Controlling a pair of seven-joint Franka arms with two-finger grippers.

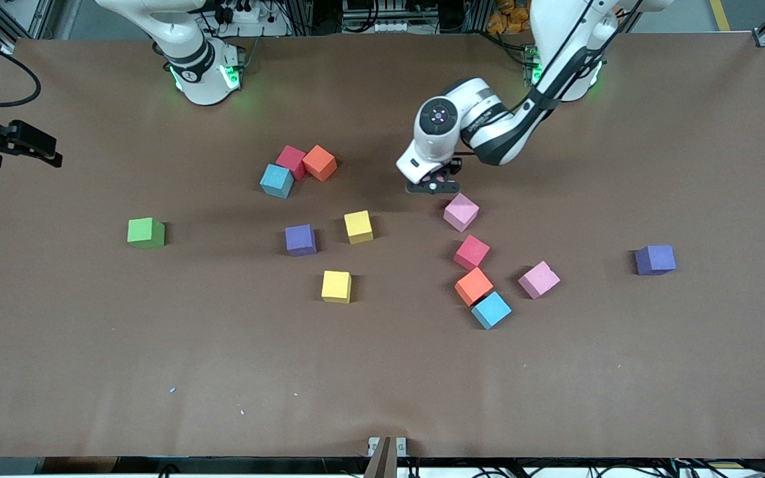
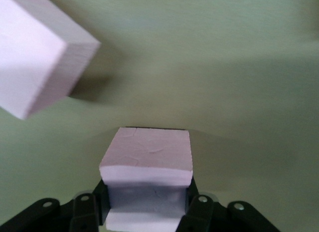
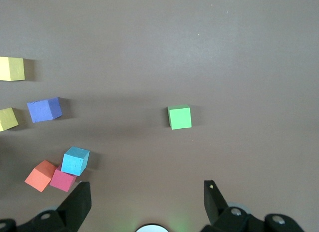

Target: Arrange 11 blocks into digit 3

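Nearest the camera lies a light blue block [image 1: 491, 310], touching an orange block [image 1: 473, 286] just farther back. A red block [image 1: 471, 252] sits close to that orange one, farther still. A pink block [image 1: 538, 279] lies beside this row toward the left arm's end of the desk [image 1: 621, 398], and an indigo block [image 1: 655, 259] stands well apart at that end. Farther from the camera than the red block is a second pink block [image 1: 460, 212]. Just past it the left pincer [image 1: 433, 182] is down at the desk, its fingers [image 2: 195, 204] narrowed onto the two sides of a third pink block [image 2: 147, 162]. Whether that block has left the surface cannot be told. Near the middle lie two yellow blocks, one nearer [image 1: 336, 286] and one farther [image 1: 358, 226], with a purple block [image 1: 301, 239] beside the farther one, toward the right arm's end. Farther back, a small cluster packs a second light blue block [image 1: 277, 180], a second red block [image 1: 291, 161] and a second orange block [image 1: 320, 162] against one another. The green cube [image 1: 146, 233] stands alone toward the right arm's end. The right arm waits. Its right pincer [image 3: 147, 202] hangs high over the desk with its fingers spread wide, holding nothing, and its wrist view looks down on the green cube. All the blocks lie scattered.
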